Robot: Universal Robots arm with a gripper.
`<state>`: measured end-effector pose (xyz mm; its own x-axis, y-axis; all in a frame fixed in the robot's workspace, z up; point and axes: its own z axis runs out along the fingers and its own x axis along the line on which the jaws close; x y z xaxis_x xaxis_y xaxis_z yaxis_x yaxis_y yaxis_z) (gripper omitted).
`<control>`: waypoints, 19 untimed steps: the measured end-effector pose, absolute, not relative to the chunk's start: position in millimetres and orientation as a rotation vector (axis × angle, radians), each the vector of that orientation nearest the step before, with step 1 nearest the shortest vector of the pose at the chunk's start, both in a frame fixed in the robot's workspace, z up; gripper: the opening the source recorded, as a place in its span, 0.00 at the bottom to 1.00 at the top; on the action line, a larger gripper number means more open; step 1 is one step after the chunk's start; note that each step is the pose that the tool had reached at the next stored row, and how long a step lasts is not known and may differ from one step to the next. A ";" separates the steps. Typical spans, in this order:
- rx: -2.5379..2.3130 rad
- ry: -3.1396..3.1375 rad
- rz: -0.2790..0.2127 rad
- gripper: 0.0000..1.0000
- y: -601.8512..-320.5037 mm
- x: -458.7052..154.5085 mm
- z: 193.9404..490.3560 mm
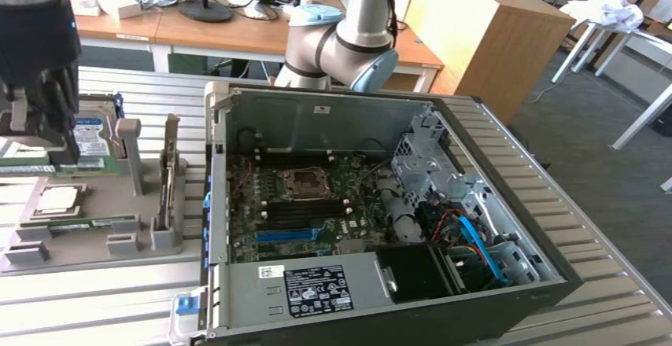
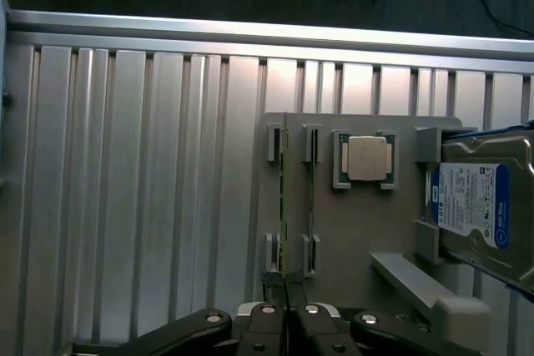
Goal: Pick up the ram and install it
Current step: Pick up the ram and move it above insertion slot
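Note:
My gripper hangs at the exterior view's left, over the grey parts holder. It is shut on the ram, a thin green stick held lengthwise just under the fingers. In the wrist view the ram shows edge-on as a narrow line running out from my gripper, a little off the middle of its empty slot brackets. The open computer case lies to the exterior view's right, its motherboard facing up.
On the holder sit a second green stick in its slot, a square silver processor and a blue-labelled hard drive. The arm's base stands behind the case. Everything rests on a ribbed metal table.

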<state>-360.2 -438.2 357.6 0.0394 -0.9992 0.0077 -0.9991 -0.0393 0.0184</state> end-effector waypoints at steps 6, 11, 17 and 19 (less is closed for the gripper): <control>2.251 -2.165 -0.011 0.12 -438.2 -360.0 371.3; 2.251 -2.164 -0.011 0.12 -438.2 -359.9 379.6; 2.251 -2.164 -0.011 0.12 -438.2 -359.4 390.6; 2.251 -2.165 -0.011 0.12 -438.2 -359.3 393.3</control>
<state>-359.3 -438.2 393.3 0.0394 -0.9992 0.0076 -0.9991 -0.0393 0.0183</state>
